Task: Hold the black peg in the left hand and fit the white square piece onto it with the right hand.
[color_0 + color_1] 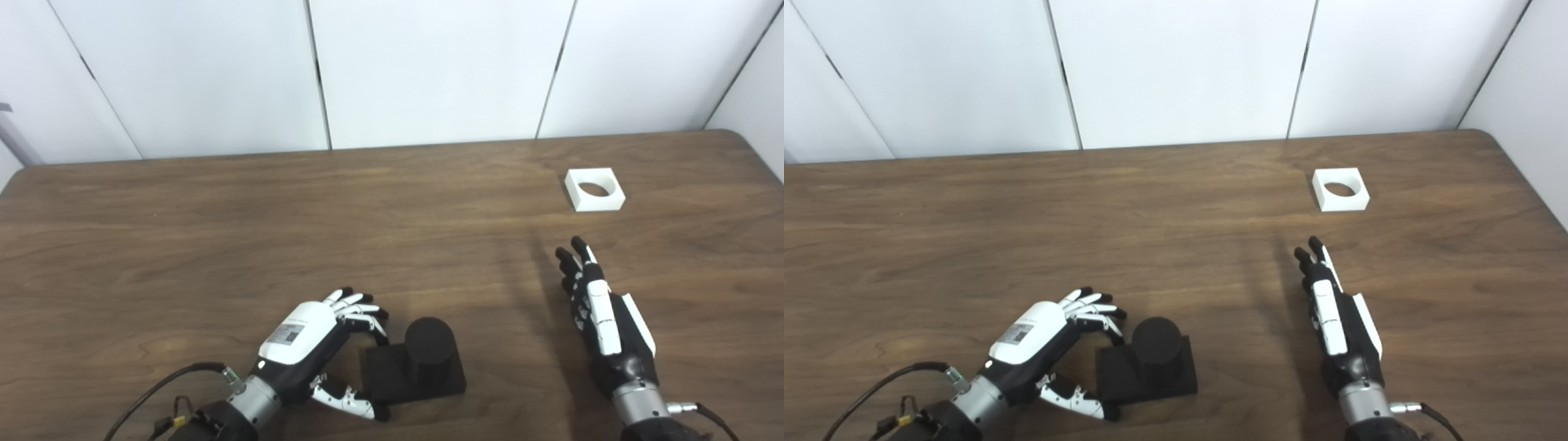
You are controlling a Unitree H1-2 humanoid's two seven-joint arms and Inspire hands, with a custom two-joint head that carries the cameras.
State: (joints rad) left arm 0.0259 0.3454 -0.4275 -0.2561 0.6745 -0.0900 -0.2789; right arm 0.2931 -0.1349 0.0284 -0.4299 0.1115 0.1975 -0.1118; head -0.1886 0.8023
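The left hand (318, 343) is open, fingers curled and spread, with the thumb (346, 401) reaching along the near edge of the black peg (416, 364) and the other fingers just beside its far left corner; whether any finger already touches it cannot be told. The peg is a short round post on a flat square base, lying low on the tabletop (245, 233) at the near side. It looks rigid and light, probably printed plastic, and the base edges seem the sensible place to pinch, leaving the post free.

The right hand (603, 318) is open too, fingers straight and pointing away, holding nothing. The white square piece (594, 190) lies well beyond its fingertips, toward the far right of the tabletop. It looks stiff and light, with a round hole through it; its outer side walls appear best for gripping.
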